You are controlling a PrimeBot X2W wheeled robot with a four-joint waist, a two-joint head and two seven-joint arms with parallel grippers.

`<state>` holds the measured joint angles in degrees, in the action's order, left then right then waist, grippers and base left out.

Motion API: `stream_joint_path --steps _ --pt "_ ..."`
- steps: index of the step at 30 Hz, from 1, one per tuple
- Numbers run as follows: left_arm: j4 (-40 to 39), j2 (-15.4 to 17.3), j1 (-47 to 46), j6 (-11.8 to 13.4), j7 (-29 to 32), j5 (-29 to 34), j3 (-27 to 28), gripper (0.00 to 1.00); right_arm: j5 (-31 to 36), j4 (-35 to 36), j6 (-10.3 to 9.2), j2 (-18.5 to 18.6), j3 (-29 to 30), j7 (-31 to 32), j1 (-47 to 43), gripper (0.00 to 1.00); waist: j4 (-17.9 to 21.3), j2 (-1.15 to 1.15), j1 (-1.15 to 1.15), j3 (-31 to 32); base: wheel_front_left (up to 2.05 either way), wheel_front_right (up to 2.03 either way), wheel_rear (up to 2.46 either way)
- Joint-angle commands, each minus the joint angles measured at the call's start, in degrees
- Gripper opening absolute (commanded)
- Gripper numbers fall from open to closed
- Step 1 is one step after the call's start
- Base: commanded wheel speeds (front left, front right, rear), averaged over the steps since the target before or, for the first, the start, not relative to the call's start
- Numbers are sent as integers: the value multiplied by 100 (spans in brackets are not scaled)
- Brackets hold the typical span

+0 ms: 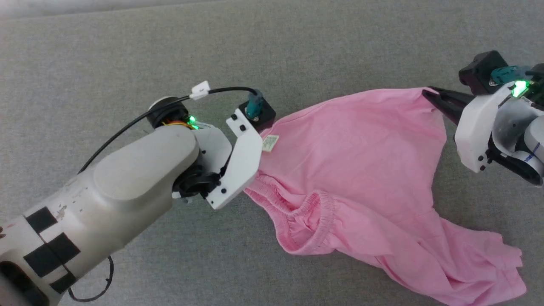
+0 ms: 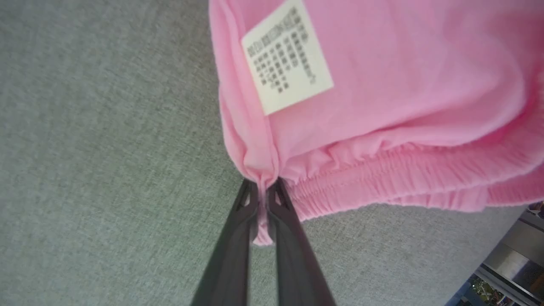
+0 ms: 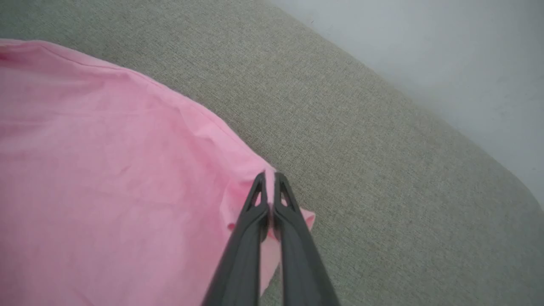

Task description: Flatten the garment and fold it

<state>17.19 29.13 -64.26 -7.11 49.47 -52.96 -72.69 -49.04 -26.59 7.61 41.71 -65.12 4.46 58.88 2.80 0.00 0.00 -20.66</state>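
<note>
The pink garment (image 1: pixel 357 170) lies spread and partly bunched on a grey fabric surface, its ruffled elastic band (image 1: pixel 310 212) gathered near the middle and its white label (image 1: pixel 270 143) at the left edge. In the left wrist view my left gripper (image 2: pixel 264 187) is shut on a pinch of the garment (image 2: pixel 382 85) at the end of the elastic band (image 2: pixel 403 178), just below the label (image 2: pixel 287 55). My right gripper (image 1: pixel 427 94) is shut on the garment's far right corner; the right wrist view shows the gripper (image 3: pixel 269 178) pinching the cloth's (image 3: pixel 106 170) edge.
The grey fabric surface (image 1: pixel 127 51) stretches all around the garment. A pale floor or wall (image 3: pixel 446 55) lies past its curved edge in the right wrist view. A black cable (image 1: pixel 127 127) loops over my left forearm.
</note>
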Motion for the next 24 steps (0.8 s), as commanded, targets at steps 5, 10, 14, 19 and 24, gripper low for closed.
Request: stream_joint_path --steps 5,10,14,19,24 --pt "410 136 -95 -37 -1096 19 14 0 38 -110 -12 22 -3 -442 195 0 -157 0 0 374 0 0 0" --pt "889 152 -398 -37 -2198 -1 265 0 230 -306 -12 25 252 -1014 367 0 -259 0 0 642 0 0 0" --pt "1146 135 -761 -37 -2791 20 397 0 525 -514 -12 -35 594 -1317 652 0 -313 0 0 741 0 0 0" --pt "1410 74 -1435 -37 -3404 169 633 0 981 -793 -12 -225 1178 -1575 1167 0 -365 0 0 693 0 0 0" --pt "1726 -51 -2227 24 -3918 485 875 0 1399 -954 -12 -429 1704 -1572 1839 0 -379 0 0 349 0 0 0"
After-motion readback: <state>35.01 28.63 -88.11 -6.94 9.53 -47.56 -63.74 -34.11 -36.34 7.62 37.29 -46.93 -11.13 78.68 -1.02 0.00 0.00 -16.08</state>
